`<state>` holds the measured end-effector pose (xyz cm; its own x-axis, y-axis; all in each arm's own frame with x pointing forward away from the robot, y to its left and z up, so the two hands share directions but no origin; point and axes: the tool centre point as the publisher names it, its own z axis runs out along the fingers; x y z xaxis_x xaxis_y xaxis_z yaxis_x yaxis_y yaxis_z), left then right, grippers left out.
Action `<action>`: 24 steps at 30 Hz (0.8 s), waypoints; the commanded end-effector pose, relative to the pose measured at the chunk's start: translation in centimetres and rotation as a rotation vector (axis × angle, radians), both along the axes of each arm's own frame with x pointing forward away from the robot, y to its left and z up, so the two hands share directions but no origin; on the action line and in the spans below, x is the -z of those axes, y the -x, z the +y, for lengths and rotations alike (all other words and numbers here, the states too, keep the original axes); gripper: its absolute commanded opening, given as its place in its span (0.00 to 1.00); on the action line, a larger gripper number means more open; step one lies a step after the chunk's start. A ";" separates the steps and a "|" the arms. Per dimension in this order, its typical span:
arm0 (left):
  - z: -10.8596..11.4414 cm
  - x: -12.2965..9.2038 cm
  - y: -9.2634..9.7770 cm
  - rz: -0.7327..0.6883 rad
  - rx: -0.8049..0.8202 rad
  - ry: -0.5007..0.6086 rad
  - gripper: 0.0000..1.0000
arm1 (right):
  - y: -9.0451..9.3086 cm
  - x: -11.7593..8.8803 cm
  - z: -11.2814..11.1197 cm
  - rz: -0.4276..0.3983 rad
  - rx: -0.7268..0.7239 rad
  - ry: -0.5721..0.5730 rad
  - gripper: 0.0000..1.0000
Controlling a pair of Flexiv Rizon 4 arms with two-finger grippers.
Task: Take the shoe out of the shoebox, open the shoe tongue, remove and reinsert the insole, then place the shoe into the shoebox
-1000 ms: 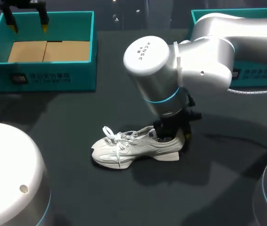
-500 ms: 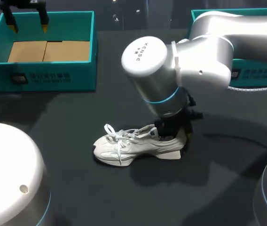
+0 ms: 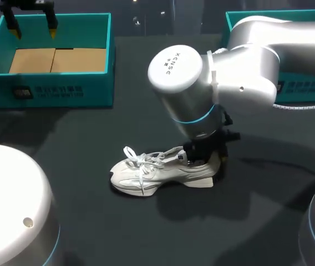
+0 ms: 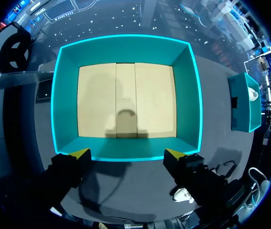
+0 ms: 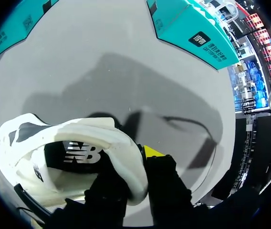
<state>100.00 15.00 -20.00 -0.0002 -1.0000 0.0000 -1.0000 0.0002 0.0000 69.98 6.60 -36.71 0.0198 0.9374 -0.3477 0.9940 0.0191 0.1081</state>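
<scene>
Shoe (image 3: 157, 172): white, upright on table (image 3: 118, 233), toe left, logo printed inside.
Right gripper (image 3: 204, 157): arm angled steeply down, fingers clamped across the heel collar.
Left gripper (image 4: 130, 155): fingers spread, above near side of box (image 3: 99, 88); label (image 3: 49, 91) on its front.

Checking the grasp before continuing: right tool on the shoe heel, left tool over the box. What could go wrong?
1. Right tool pinches only the heel collar of the shoe; that soft wall may slip or fold.
2. Left tool hangs open over the shoebox, away from the shoe, so nothing steadies the toe.
3. Loose laces could snag.
</scene>
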 end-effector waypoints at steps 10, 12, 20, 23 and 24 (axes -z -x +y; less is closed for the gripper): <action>0.0 0.0 0.0 0.000 0.000 0.000 1.00 | 0.9 -2.6 0.2 0.007 -0.036 -0.052 1.00; 0.0 0.0 0.0 0.000 0.000 0.000 1.00 | 1.1 -3.8 0.0 0.014 -0.057 -0.076 1.00; 0.0 0.0 0.0 0.000 0.000 0.000 1.00 | 2.2 -9.1 -2.0 -0.028 -0.378 -0.389 1.00; 0.0 0.0 0.0 0.000 0.000 0.000 1.00 | 2.7 -10.7 -3.0 -0.033 -0.573 -0.481 1.00; 0.0 0.0 0.0 0.000 0.000 0.000 1.00 | 2.7 -10.7 -3.0 -0.033 -0.573 -0.481 1.00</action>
<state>100.00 15.00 -20.00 -0.0002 -1.0000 0.0000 -1.0000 0.0002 0.0000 67.76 8.49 -28.17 -0.2570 0.9431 -0.2111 0.9549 0.2814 0.0945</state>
